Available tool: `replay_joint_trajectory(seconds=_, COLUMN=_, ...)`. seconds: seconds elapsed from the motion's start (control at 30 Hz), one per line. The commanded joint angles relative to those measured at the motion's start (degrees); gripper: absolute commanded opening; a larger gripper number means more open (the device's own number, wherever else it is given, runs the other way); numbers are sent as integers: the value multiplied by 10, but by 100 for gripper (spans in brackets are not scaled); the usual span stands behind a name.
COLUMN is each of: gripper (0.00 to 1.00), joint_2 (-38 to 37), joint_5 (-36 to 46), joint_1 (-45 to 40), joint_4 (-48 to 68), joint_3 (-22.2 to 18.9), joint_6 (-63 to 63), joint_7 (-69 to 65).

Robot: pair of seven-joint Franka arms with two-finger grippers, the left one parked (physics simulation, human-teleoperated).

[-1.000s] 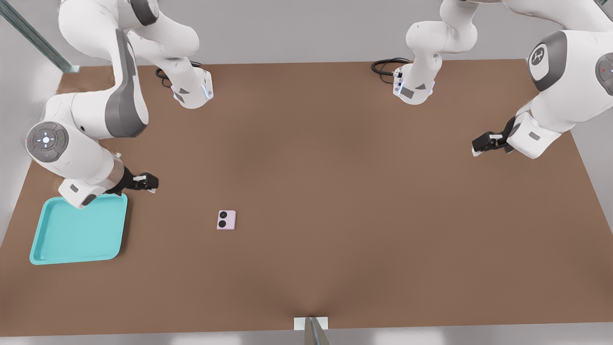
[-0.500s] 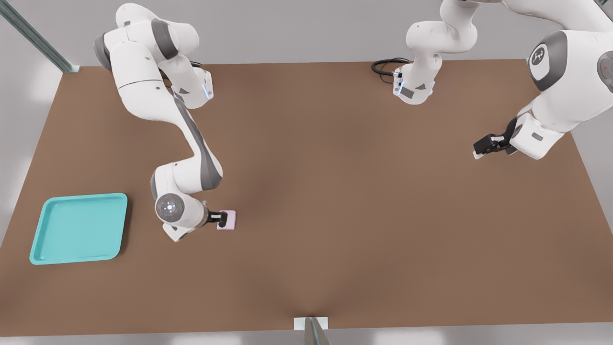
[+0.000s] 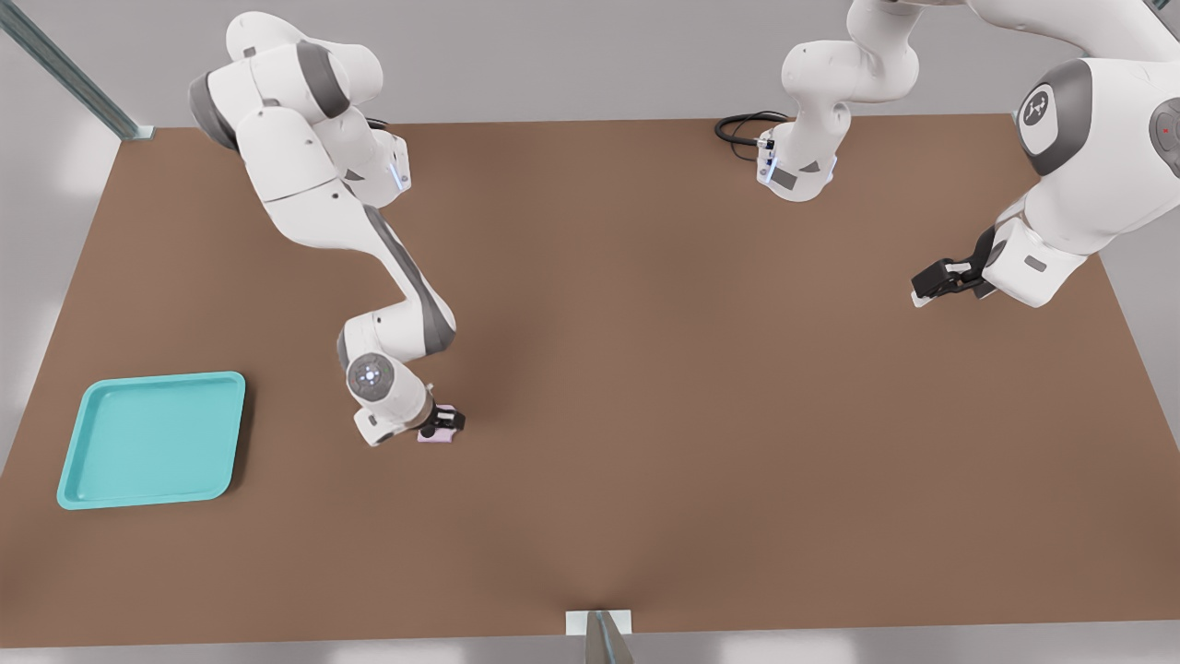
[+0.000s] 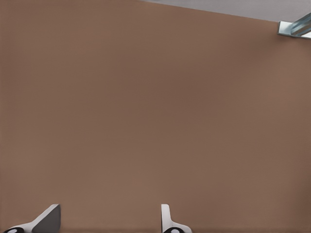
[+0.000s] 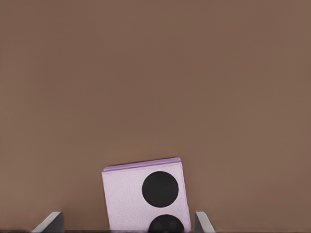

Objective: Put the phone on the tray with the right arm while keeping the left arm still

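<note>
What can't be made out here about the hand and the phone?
- Front view: the hand covers most of the phone; only a pink edge shows, so contact or height above it cannot be told.
- Right wrist view: the picture's edge cuts off the phone's near side and half of one camera circle; only the tips of the open fingers show, either side of it.
- The tray appears in neither wrist view.

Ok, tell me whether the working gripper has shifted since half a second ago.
Yes. The gripper has moved slightly toward the front view's right, further from the tray, now over the phone.
</note>
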Motion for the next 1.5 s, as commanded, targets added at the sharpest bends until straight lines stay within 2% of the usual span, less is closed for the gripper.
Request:
replay_joint_trajectory(seconds=0.0, gripper=100, joint_2=0, joint_5=-21, joint_1=0, joint_4=-8, joint_3=4, joint_6=33, joint_7=37)
replay_joint_trajectory(seconds=0.2, gripper=100, joint_2=9, joint_5=-21, joint_1=-1, joint_4=-22, joint_3=4, joint_6=54, joint_7=-5)
replay_joint_trajectory(seconds=0.8, gripper=100, joint_2=36, joint_5=-28, joint_1=-8, joint_4=-20, joint_3=3, joint_6=83, joint_7=-20)
replay_joint_trajectory(seconds=0.87, gripper=91, joint_2=37, joint_5=-28, joint_1=-8, joint_4=-20, joint_3=3, joint_6=83, joint_7=-20)
replay_joint_trajectory(seconds=0.97, gripper=87, joint_2=37, joint_5=-28, joint_1=-8, joint_4=-20, joint_3=3, joint_6=82, joint_7=-21)
replay_joint_trajectory(seconds=1.07, gripper=75, joint_2=29, joint_5=-28, joint_1=-12, joint_4=-20, joint_3=3, joint_6=78, joint_7=-21)
replay_joint_trajectory(seconds=1.13, gripper=73, joint_2=25, joint_5=-28, joint_1=-13, joint_4=-20, joint_3=2, joint_6=76, joint_7=-23)
replay_joint_trajectory(seconds=1.23, gripper=72, joint_2=-26, joint_5=-28, joint_1=-42, joint_4=-22, joint_3=2, joint_6=20, joint_7=-70)
replay_joint_trajectory(seconds=1.3, gripper=72, joint_2=-67, joint_5=-28, joint_1=-104, joint_4=-45, joint_3=2, joint_6=0, joint_7=-158)
replay_joint_trajectory(seconds=1.4, gripper=72, joint_2=-76, joint_5=-26, joint_1=-167, joint_4=-49, joint_3=-4, joint_6=-1, joint_7=-273)
replay_joint_trajectory(seconds=1.47, gripper=72, joint_2=-75, joint_5=-25, joint_1=-244, joint_4=-48, joint_3=-4, joint_6=0, joint_7=-385)
